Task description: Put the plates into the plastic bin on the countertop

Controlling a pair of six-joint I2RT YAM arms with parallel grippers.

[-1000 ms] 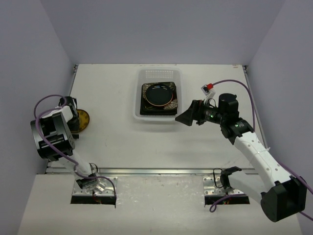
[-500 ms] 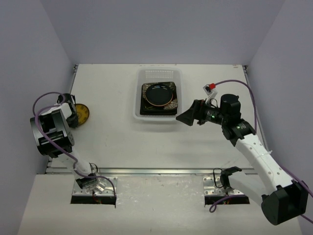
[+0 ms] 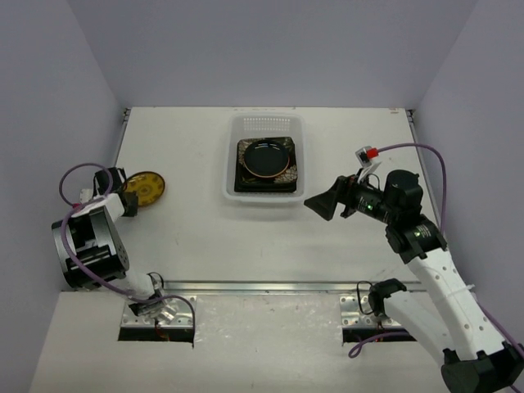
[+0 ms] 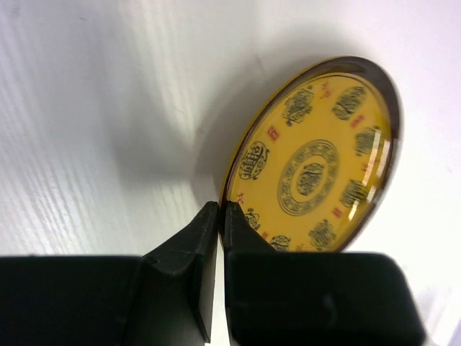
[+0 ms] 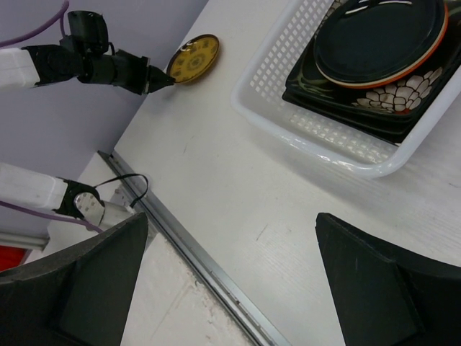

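Yellow rim sits pinched between the black fingertips of my left gripper. A second ago those jaws stood wide beside the patterned yellow plate, and now they have clamped onto its near edge with almost no gap showing. From above, the plate has slid a little toward the middle of the countertop and shows more of its face. The broad shadow beside it in the wrist view suggests it is tipped up, though I cannot say it is fully clear of the surface. Farther on, well apart from this plate, the plastic bin holds a round black plate stacked on a square flowered plate. Beyond it my right gripper has drawn back slightly from the bin's right side, jaws spread wide and holding nothing. I judge the grasp made. Lifting and carrying to the bin come next, and so thin a pinch could slip.
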